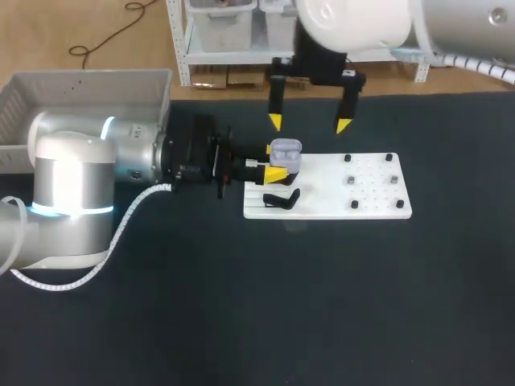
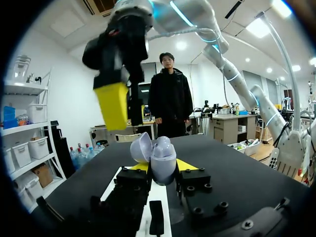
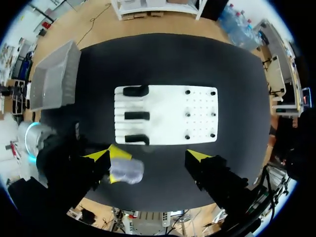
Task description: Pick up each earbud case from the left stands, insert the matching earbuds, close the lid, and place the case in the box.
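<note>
My left gripper [image 1: 280, 163] reaches in from the left and is shut on a pale lavender earbud case [image 1: 286, 150], held over the left end of the white board [image 1: 378, 211]. In the left wrist view the case [image 2: 163, 159] stands upright between the yellow tips with its lid [image 2: 140, 147] swung open. My right gripper [image 1: 310, 123] hangs open just behind and above the case, nothing between its fingers. In the right wrist view the case [image 3: 127, 171] lies beside one of that gripper's fingers [image 3: 101, 157]. Two earbuds sit in the case.
Black stands [image 3: 137, 115] line the board's left side, and one shows in front of the case [image 1: 282, 199]. Small pegs [image 1: 354, 204] dot its right half. A grey box [image 1: 80, 84] stands at the back left. The dark table [image 1: 322, 305] stretches in front.
</note>
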Controlling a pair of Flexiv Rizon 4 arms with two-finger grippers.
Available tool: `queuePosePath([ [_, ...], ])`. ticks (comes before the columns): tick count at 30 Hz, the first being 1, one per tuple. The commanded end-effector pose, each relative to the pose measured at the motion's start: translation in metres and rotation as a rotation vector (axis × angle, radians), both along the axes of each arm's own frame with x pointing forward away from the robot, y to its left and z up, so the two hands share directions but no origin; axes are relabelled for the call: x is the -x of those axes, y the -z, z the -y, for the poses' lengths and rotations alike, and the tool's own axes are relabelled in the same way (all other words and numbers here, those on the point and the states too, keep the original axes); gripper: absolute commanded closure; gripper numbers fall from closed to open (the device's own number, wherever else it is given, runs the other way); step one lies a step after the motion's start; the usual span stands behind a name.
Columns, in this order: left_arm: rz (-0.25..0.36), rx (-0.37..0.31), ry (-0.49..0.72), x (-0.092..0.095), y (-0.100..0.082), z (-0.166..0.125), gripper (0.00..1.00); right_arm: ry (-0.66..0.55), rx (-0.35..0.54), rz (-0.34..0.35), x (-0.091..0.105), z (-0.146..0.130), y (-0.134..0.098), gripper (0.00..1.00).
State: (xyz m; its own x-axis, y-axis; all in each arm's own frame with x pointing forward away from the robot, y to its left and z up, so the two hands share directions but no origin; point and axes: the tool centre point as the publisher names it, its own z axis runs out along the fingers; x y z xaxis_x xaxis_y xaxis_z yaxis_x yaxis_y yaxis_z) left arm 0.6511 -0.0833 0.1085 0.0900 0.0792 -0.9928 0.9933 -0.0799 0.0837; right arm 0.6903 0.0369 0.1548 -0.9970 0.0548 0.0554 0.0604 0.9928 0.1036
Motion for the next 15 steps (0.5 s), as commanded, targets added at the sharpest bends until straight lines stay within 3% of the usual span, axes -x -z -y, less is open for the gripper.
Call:
queuePosePath([
  [1, 0.002, 0.000, -0.004, 0.001, 0.000, 0.000, 1.00, 0.015, -0.019, -0.054, -0.020, 0.006, 0.011, 0.00],
  [15, 0.002, 0.000, -0.004, 0.001, 0.000, 0.000, 1.00, 0.015, -0.031, -0.121, -0.024, 0.007, 0.032, 0.00],
])
